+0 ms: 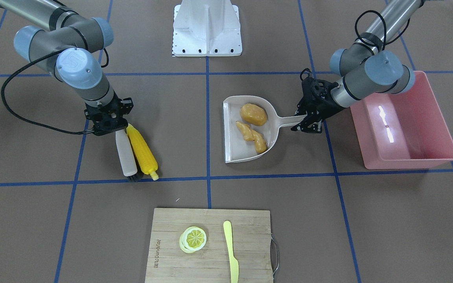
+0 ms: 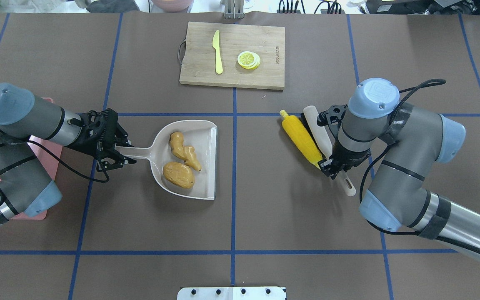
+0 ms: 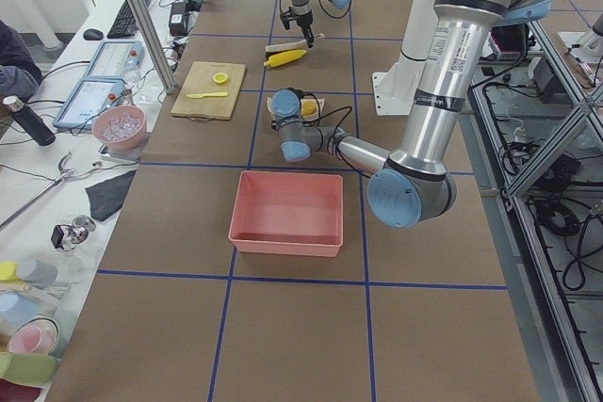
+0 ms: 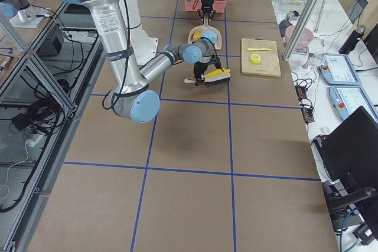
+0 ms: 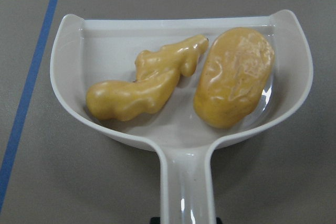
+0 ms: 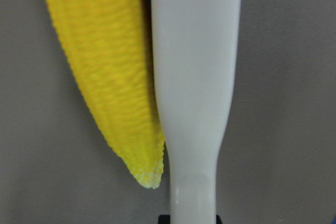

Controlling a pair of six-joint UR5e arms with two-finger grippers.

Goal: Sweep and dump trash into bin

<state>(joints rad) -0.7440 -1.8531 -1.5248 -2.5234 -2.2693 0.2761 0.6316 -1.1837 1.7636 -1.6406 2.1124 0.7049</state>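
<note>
A beige dustpan (image 2: 204,137) lies flat on the table with the tan ginger root (image 2: 183,150) and the brown-orange potato (image 2: 178,175) inside; the left wrist view shows both, ginger (image 5: 147,85) beside potato (image 5: 233,77). My left gripper (image 2: 117,152) is shut on the dustpan's handle. The yellow corn cob (image 2: 300,135) lies on the table to the right, pressed against a white brush (image 2: 319,129). My right gripper (image 2: 333,164) is shut on the brush handle (image 6: 194,77). The pink bin (image 1: 407,163) stands behind my left arm and looks empty.
A wooden cutting board (image 2: 231,54) at the table's far side carries a lemon slice (image 2: 248,59) and a pale yellow knife (image 2: 217,52). The white robot base (image 1: 207,29) is at the near edge. Bare table lies between dustpan and corn.
</note>
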